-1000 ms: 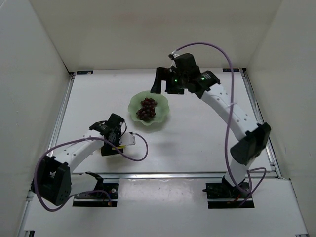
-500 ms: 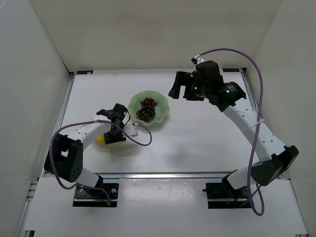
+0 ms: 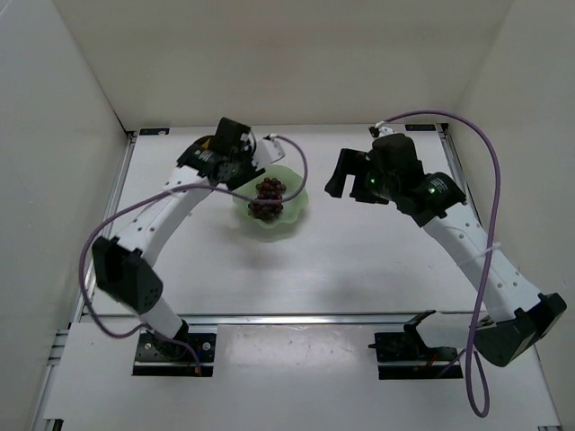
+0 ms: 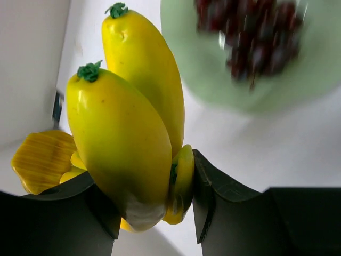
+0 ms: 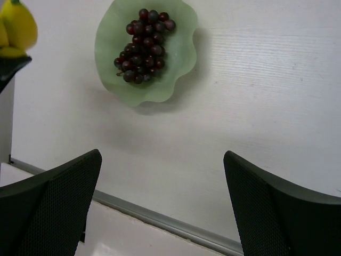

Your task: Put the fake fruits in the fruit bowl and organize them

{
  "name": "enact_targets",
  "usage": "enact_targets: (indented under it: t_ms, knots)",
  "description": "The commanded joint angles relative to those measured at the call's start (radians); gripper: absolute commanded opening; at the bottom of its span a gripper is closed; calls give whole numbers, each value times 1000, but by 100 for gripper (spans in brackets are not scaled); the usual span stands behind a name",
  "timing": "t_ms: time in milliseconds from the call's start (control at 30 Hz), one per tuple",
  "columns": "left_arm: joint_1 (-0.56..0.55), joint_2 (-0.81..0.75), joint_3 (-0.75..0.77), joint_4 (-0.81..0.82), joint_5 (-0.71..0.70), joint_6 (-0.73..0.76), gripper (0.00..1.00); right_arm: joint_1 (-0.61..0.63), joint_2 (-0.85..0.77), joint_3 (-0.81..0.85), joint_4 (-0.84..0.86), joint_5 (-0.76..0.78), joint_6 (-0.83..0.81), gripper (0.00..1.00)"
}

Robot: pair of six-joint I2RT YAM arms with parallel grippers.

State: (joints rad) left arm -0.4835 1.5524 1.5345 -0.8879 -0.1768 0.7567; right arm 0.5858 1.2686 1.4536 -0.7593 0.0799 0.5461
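Note:
The yellow banana bunch (image 4: 133, 133) is clamped between the jaws of my left gripper (image 4: 144, 213), which is shut on it and holds it in the air. In the top view the left gripper (image 3: 232, 162) hangs at the back-left edge of the mint-green fruit bowl (image 3: 301, 205). Dark red grapes (image 3: 267, 197) lie inside the bowl. The right wrist view shows the bowl (image 5: 181, 42), the grapes (image 5: 143, 45) and the banana bunch (image 5: 18, 26) at its top left corner. My right gripper (image 3: 346, 172) stands open and empty, to the right of the bowl.
White walls close in the table on three sides. A metal rail (image 3: 287, 316) runs along the near edge and other rails run along the left and right sides. The purple cable (image 3: 292, 153) of the left arm loops over the bowl's middle and right part.
My left gripper shut on the banana bunch at the near left and swung with it to the bowl's back-left edge. The right arm drew back to the right, still open.

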Motion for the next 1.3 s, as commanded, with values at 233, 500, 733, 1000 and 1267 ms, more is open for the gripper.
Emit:
enact_targets:
  t_ms: [233,500,733,1000,1267]
  knots:
    - [-104,481,479,-79,249,-186,19,-73,-263,-130,-29,109,60,99]
    - [-135,523,526,-151,240,-168,72,-102,-333,-153,-92,118,60,99]
    - [-135,463,507,-213,201,-177,100,-103,-342,-153,-92,107,60,99]
    - [-68,201,461,-233,148,-241,100,-103,-333,-162,-72,98,60,99]
    - [120,-46,208,-249,169,-250,100,-103,-305,-191,-63,67,51,99]
